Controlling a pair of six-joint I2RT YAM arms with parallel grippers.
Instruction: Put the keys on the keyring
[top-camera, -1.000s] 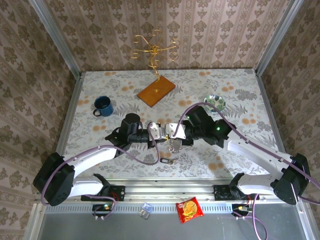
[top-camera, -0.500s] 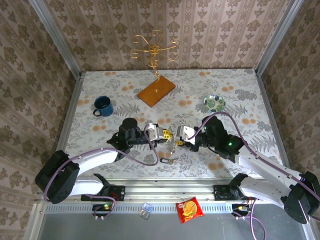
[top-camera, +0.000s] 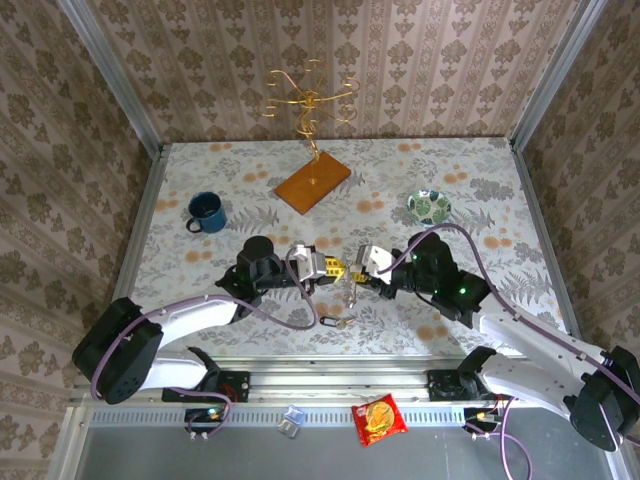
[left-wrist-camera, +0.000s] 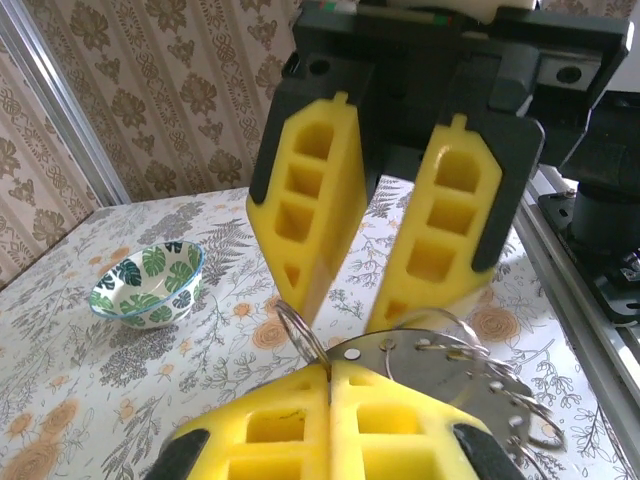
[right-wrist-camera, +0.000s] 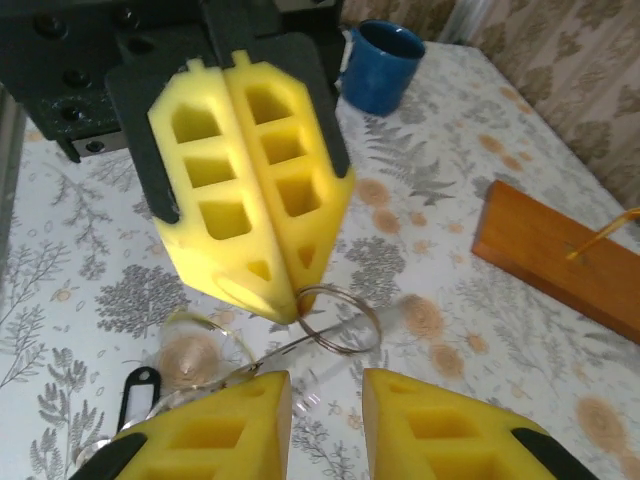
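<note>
A: Top view first. Any readable writing?
B: None legible. Red-and-orange snack packet (top-camera: 380, 419) on the grey ledge by the arm bases, print too small to read.
A: Containers?
B: Upright at the left of the table (top-camera: 250, 165): blue mug (top-camera: 205, 212), inside too dark to judge. Over at the right, green leaf-print bowl (top-camera: 429, 206), contents not discernible from here. At the back, gold wire stand (top-camera: 310, 95) on its wooden base (top-camera: 313, 183).
A: Tools?
B: Tip to tip above the near middle: left gripper (top-camera: 341, 271) and right gripper (top-camera: 358, 268), keyring (top-camera: 349, 290) dangling between them. Flat on the table just below, apart from the ring: dark-headed key (top-camera: 333, 322).
A: Left wrist view?
B: Own yellow pads of the left gripper (left-wrist-camera: 330, 372) pressed together at the bottom, thin keyring (left-wrist-camera: 300, 335) wire pinched in the seam. Shiny metal disc (left-wrist-camera: 430, 365) with small rings just beside the pads, link to the hoop unclear. Opposite, right gripper (left-wrist-camera: 345, 310), fingers parted by a narrow gap. Behind at left, bowl (left-wrist-camera: 150, 285), leaf print showing inside.
A: Right wrist view?
B: Own fingers of the right gripper (right-wrist-camera: 325, 385) slightly apart at the bottom edge, just short of the ring. Facing, left gripper (right-wrist-camera: 285, 305) clamped on the keyring (right-wrist-camera: 340, 320) at its tip. Lower left on the table, dark-headed key (right-wrist-camera: 138, 385). Far back, blue mug (right-wrist-camera: 385, 60) upright, interior not visible. Wooden base (right-wrist-camera: 560, 250) at right.
</note>
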